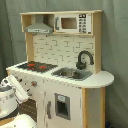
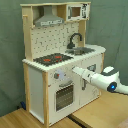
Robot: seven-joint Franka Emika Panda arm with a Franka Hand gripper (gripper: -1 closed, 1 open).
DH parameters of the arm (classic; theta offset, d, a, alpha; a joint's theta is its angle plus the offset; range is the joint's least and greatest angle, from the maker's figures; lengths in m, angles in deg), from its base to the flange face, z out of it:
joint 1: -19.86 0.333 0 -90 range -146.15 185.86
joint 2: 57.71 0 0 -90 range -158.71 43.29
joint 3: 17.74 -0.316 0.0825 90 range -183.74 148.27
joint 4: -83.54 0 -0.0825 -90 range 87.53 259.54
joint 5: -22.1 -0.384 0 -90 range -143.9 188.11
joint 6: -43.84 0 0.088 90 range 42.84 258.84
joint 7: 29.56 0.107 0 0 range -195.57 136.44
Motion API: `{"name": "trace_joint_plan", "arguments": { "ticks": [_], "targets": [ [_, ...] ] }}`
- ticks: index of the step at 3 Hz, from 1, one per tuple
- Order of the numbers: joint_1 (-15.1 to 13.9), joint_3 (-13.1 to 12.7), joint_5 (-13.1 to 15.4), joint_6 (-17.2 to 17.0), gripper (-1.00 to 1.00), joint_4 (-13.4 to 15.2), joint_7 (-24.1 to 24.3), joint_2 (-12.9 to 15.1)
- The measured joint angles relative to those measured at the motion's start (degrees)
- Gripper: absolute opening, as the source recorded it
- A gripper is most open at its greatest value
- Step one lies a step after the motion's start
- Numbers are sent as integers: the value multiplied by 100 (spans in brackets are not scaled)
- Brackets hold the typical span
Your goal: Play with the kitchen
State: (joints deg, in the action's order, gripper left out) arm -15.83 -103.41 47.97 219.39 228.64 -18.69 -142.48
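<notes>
Standing on the wooden floor (image 2: 20,119) against a grey curtain (image 1: 115,45), the toy kitchen (image 2: 60,60) fills most of both exterior views, with its black-red hob (image 2: 51,59) left of the sink (image 2: 84,50) and the black tap (image 2: 75,39) behind it. In the second exterior view the white arm (image 2: 102,79) comes in from 4 o'clock, its gripper (image 2: 71,70) right at the front panel above the oven door (image 2: 64,97), by the knobs (image 2: 59,76). Honestly can't tell if the fingers are spread or pinched, or touching anything.
</notes>
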Motion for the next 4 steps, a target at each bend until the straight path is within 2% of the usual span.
{"name": "trace_joint_plan", "arguments": {
  "ticks": [1, 2, 4],
  "targets": [
    [242, -25, 0, -511, 100, 5, -112, 3],
    [433, 30, 3, -962, 100, 5, -440, -10],
    [1031, 279, 20, -1807, 100, 43, -1165, -14]
  ]
}}
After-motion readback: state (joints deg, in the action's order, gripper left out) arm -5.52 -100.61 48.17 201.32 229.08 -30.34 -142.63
